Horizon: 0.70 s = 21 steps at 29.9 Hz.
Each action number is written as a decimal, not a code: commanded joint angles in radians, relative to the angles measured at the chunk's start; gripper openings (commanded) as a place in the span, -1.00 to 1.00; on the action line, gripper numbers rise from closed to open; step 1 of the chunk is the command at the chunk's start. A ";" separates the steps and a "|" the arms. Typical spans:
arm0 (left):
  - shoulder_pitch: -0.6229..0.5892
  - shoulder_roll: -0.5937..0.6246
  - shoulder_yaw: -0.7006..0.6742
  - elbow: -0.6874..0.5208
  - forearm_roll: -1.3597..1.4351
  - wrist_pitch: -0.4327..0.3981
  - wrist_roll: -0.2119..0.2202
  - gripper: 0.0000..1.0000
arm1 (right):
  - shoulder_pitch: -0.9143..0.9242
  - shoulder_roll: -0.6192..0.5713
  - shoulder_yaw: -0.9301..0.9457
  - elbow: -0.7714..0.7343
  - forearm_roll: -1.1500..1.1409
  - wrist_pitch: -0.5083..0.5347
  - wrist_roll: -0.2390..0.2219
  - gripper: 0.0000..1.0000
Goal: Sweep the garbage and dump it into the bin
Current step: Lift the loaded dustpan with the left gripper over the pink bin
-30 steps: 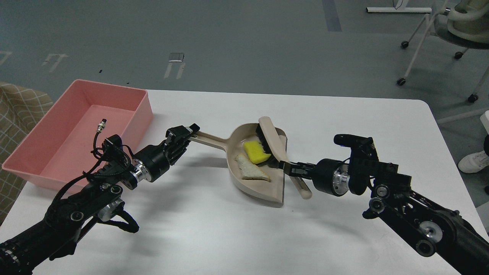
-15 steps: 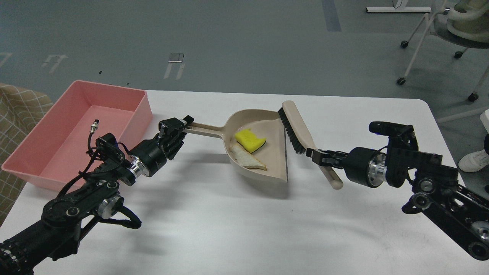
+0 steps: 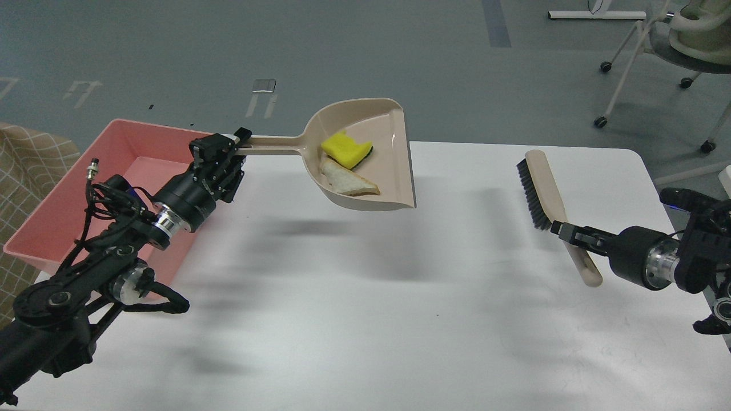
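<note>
My left gripper (image 3: 228,145) is shut on the handle of the beige dustpan (image 3: 394,154) and holds it in the air above the table's far edge. In the pan lie the garbage scraps: a yellow sponge chunk (image 3: 342,149) and a white bread-like slice (image 3: 345,184). The pink bin (image 3: 114,171) stands at the table's left, behind and under my left arm. My right gripper (image 3: 571,234) is shut on the handle of the beige brush (image 3: 539,185) with black bristles, held at the table's right, apart from the dustpan.
The white table (image 3: 365,297) spreads below both arms. A chequered cloth (image 3: 25,165) lies left of the bin. An office chair (image 3: 679,40) stands on the grey floor at the back right.
My left gripper has lifted the dustpan with both scraps off the table and moved it up and left towards the bin. My right gripper has drawn the brush away to the right.
</note>
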 commanded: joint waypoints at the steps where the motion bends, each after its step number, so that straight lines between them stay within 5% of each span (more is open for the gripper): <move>1: 0.023 0.085 -0.088 -0.010 -0.046 -0.006 0.007 -0.80 | -0.056 -0.011 0.057 -0.001 0.000 0.000 0.001 -0.64; 14: 0.240 0.372 -0.263 0.019 -0.284 -0.035 -0.010 -0.81 | -0.084 0.027 0.095 -0.021 0.006 0.000 -0.005 -0.63; 21: 0.286 0.432 -0.327 0.166 -0.273 -0.038 -0.021 -0.82 | -0.077 0.029 0.175 -0.048 0.020 0.000 -0.004 -0.61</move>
